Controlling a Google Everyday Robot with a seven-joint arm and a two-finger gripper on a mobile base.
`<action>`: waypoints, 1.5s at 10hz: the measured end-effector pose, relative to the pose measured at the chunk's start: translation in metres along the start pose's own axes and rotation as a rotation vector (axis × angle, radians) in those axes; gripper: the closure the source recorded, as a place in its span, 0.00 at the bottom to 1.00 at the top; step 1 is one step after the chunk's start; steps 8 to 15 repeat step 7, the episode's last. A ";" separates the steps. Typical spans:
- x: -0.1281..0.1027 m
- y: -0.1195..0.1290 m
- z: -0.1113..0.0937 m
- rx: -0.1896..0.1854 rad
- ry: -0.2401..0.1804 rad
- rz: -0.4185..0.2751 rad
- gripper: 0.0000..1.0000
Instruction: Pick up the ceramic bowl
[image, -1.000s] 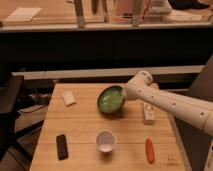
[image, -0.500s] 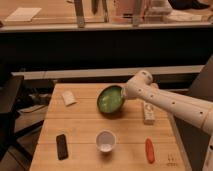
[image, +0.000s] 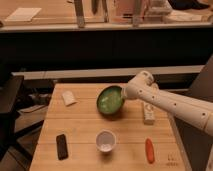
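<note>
Nearest the camera, a dark flat object (image: 61, 146) lies at the front left of the tabletop (image: 82, 125), a small white cup (image: 105, 140) stands at front centre, and an orange-red item (image: 149, 150) lies at front right; none of these is touched. Further back, a white oblong item (image: 148, 113) lies on the right side beneath the arm (image: 175, 104), and a pale packet (image: 68, 98) sits at rear left. The bowl (image: 110, 100) is at rear centre, tilted so that its speckled green inside faces the camera, its right rim meeting the gripper (image: 125, 93), which sits at the end of the white arm reaching in from the right. The gripper appears clamped on that rim, though the contact itself is partly hidden. Judged from the tilt, the grasp is made and the bowl looks raised, or at least tipped, off the wood; whether its lower edge is fully clear cannot be told. Remaining: a clean lift and a steady hold.
</note>
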 end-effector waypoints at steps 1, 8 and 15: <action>-0.002 0.000 -0.003 0.007 0.001 0.002 1.00; -0.005 -0.001 -0.009 0.027 0.011 -0.030 1.00; -0.005 -0.001 -0.009 0.027 0.011 -0.030 1.00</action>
